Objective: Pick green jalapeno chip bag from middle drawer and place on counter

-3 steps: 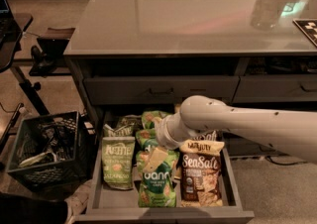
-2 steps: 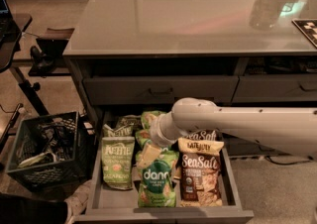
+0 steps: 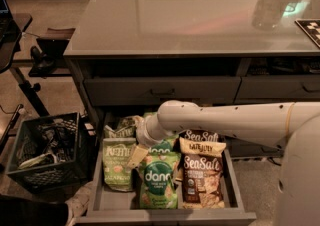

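The green jalapeno chip bag, olive green with white "Kettle" lettering, sits at the left of the open middle drawer. My white arm reaches in from the right. My gripper hangs low over the drawer, at the right edge of the Kettle bag and just above the brighter green dang bag. Brown Sea Salt bags lie on the right of the drawer. More bags sit at the back, partly hidden by my arm. The glossy grey counter spans the top of the cabinet.
A shut shallower drawer with a dark bar handle is right above the open one. A black crate full of clutter stands on the floor to the left. A dark object and a checkered item are on the counter's far right.
My arm has swung left and lower over the drawer, bringing the gripper from above the dang bag to the right edge of the Kettle bag. The bags have not moved.
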Robot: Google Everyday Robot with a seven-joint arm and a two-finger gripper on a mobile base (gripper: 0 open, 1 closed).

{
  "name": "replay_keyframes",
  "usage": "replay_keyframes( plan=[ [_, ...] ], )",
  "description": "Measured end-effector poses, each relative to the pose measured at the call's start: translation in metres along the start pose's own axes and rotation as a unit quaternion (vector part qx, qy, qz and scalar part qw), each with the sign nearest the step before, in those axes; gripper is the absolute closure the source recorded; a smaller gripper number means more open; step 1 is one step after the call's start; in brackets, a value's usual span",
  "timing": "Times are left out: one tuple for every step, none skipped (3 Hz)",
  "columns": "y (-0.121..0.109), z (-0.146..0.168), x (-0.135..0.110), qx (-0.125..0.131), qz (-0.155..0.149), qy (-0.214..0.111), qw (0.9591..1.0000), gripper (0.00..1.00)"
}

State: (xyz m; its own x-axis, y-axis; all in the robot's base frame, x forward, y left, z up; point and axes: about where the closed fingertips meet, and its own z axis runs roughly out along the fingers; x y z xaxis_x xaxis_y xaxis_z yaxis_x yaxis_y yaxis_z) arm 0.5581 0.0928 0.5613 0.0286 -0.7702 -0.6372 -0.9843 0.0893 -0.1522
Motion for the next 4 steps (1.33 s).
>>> replay_keyframes(
  plan=[
    [-0.006, 0.022, -0.008, -0.011, -0.016, -0.011, 0.9998, 0.00],
    [-0.013, 0.034, -0.008, -0.016, -0.024, -0.013, 0.9995, 0.09],
    [-0.018, 0.046, -0.003, -0.023, -0.025, -0.011, 0.9994, 0.24],
    [-0.021, 0.057, 0.003, -0.031, -0.019, -0.009, 0.9993, 0.29]
  ],
)
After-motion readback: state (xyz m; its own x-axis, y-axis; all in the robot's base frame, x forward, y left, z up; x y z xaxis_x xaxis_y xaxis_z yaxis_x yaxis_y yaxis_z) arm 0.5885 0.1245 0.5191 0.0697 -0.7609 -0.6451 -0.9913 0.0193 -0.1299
